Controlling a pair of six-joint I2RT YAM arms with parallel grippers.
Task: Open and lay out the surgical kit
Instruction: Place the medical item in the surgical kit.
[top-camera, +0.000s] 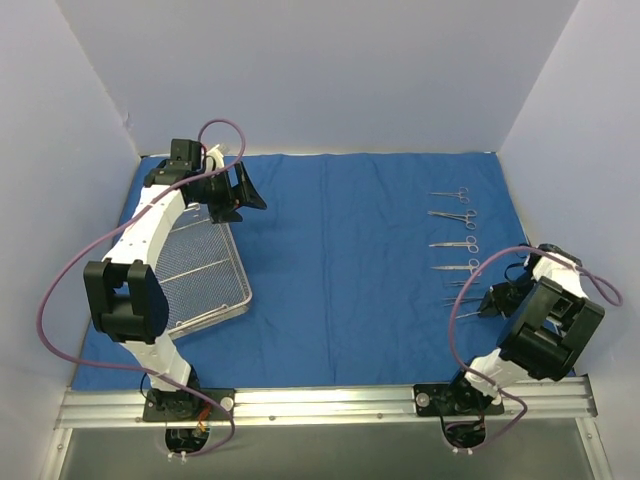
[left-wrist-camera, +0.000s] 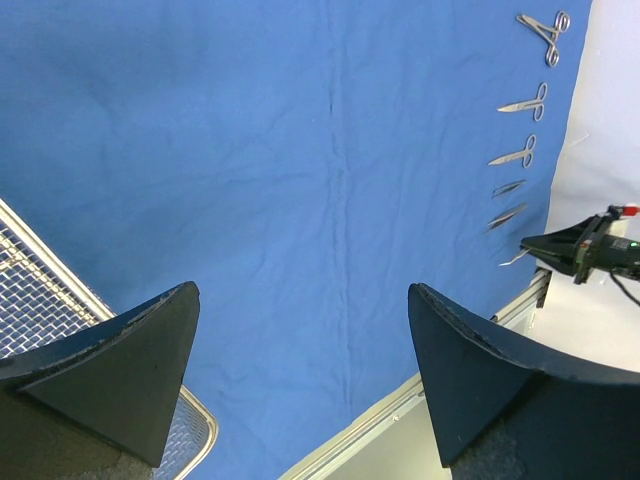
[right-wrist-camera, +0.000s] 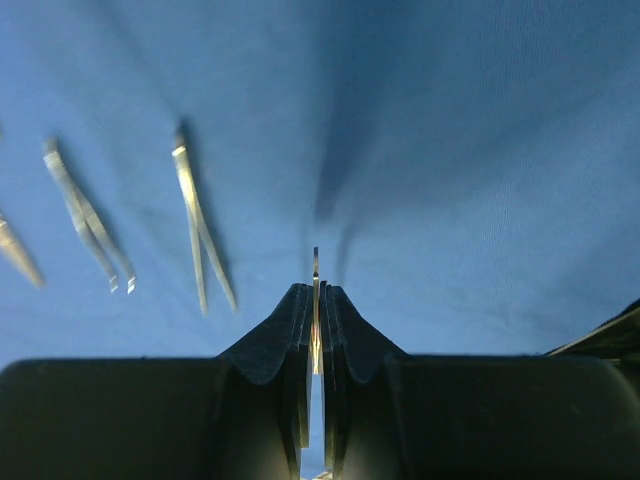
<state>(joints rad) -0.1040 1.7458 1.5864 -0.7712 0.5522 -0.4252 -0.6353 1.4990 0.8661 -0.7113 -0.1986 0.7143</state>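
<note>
**Inspector:** Start at the left. What is the state of that tool?

**Assistant:** The left gripper (top-camera: 236, 190) has its jaws spread wide with nothing between them. It hangs raised over the far left part of the cloth, at the far end of the tray. Its fingers point toward the right.

**Inspector:** And the tray?

**Assistant:** The mesh tray (top-camera: 205, 270) lies flat on the left part of the cloth, slightly askew, with its long sides running near to far. The left arm crosses above its left edge.

**Inspector:** The wrap?

**Assistant:** The blue cloth (top-camera: 340, 255) is opened out flat and covers most of the table. A faint crease runs near to far down its middle. Its near edge lies just beside the metal rail (top-camera: 330, 400) that carries both arm bases.

**Inspector:** The instruments?

**Assistant:** The instruments (top-camera: 455, 243) lie on the right part of the cloth in one column running far to near. Each is set crosswise, the farther ones with their ring handles to the right and their tips to the left, and none touches its neighbours. The right arm partly hides the nearest ones, so I give no count.

**Inspector:** The right tool?

**Assistant:** The right gripper (right-wrist-camera: 316, 292) sits at the near end of that column, low over the cloth. It is pinched narrow on the held instrument (right-wrist-camera: 315, 262), a thin silver piece whose tip shows just beyond the fingertips. I cannot tell whether that tip touches the cloth.
</note>
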